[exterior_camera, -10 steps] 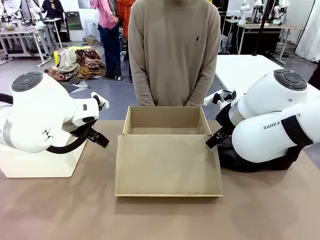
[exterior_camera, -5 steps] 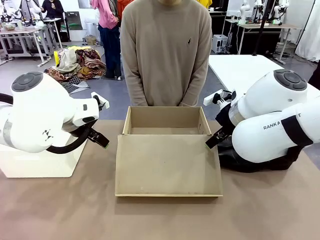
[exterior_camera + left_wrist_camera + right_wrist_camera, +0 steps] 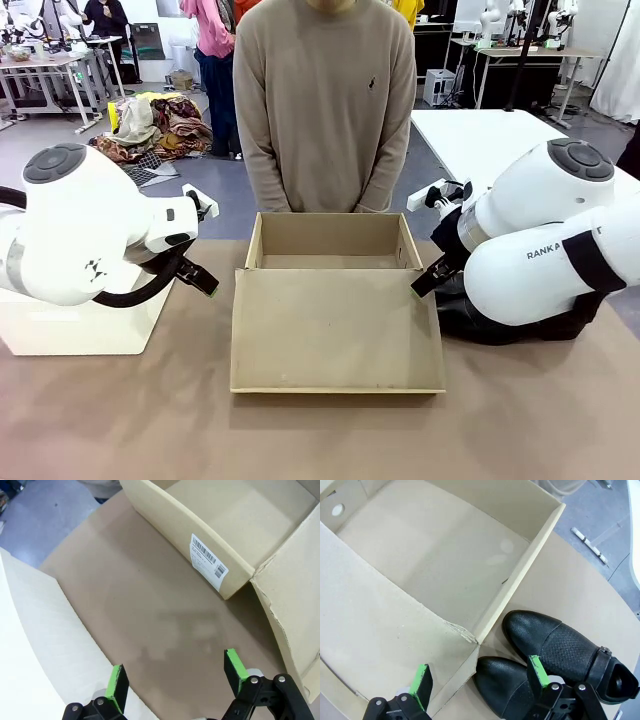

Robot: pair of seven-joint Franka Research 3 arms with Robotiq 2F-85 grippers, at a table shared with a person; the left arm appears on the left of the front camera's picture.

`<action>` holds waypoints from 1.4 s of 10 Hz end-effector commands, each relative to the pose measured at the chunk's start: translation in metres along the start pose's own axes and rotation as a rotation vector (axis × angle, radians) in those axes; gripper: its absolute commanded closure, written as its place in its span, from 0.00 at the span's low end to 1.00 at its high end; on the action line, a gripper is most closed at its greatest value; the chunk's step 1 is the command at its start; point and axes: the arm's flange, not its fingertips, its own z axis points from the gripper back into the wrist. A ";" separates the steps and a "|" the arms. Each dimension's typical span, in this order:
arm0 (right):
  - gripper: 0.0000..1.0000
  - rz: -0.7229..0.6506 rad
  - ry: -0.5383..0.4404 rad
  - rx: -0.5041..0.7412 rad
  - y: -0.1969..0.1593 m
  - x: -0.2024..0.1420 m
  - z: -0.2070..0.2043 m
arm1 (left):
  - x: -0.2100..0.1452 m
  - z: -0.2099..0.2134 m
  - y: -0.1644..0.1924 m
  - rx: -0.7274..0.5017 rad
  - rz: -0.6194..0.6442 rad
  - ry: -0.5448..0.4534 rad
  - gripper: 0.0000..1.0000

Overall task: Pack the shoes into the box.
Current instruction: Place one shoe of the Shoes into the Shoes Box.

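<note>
The box (image 3: 330, 238) stands open in the middle of the table, tan cardboard, its lid flap (image 3: 335, 330) lying flat toward me. Its inside (image 3: 435, 555) holds nothing. The shoes, glossy black, lie side by side on the table just right of the box, under my right arm (image 3: 470, 318). In the right wrist view one shoe (image 3: 565, 645) shows a side buckle and the other (image 3: 502, 685) sits partly behind a finger. My right gripper (image 3: 479, 669) hangs open above the box's corner and the shoe toes. My left gripper (image 3: 175, 667) is open over bare table left of the box (image 3: 200, 545).
A person in a beige sweater (image 3: 325, 110) stands at the far side, right behind the box, hands down. A white rounded box (image 3: 80, 330) sits at the table's left under my left arm. A second white table (image 3: 490, 135) stands far right.
The person has shifted slightly to the picture's left. Both arms and the box have stayed still.
</note>
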 end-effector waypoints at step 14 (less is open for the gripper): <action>0.00 -0.031 -0.018 0.073 -0.023 0.051 0.099 | 0.054 0.102 0.006 0.007 -0.097 0.002 0.00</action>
